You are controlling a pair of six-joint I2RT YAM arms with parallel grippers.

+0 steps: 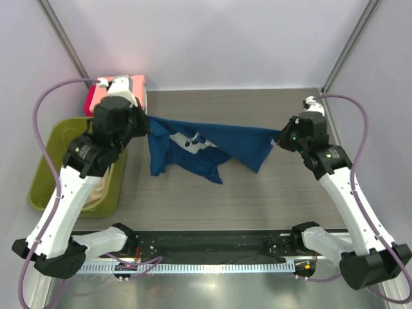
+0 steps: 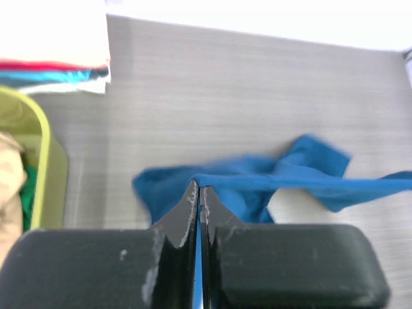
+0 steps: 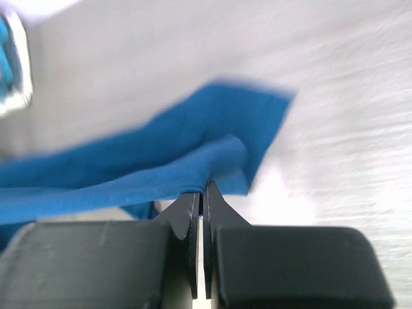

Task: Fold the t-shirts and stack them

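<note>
From above, we see the blue t-shirt (image 1: 199, 151) hanging unfolded, right of the olive plastic tub (image 1: 45, 174); we judge its folding is all ahead.

Left wrist: our left gripper (image 2: 198, 193) pinches soft, wrinkled cloth. A flat folded stack (image 2: 58, 67) lies beyond the tub, with crumpled shirts (image 2: 9, 174) inside it.

Right wrist: our right gripper (image 3: 201, 193) pinches a limp edge.

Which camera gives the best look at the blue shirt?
Top external: the whole blue shirt, white patch included, stretched between the left claw and right claw. Each wrist view shows only a blurred stretch of cloth beside its own pinch.
</note>
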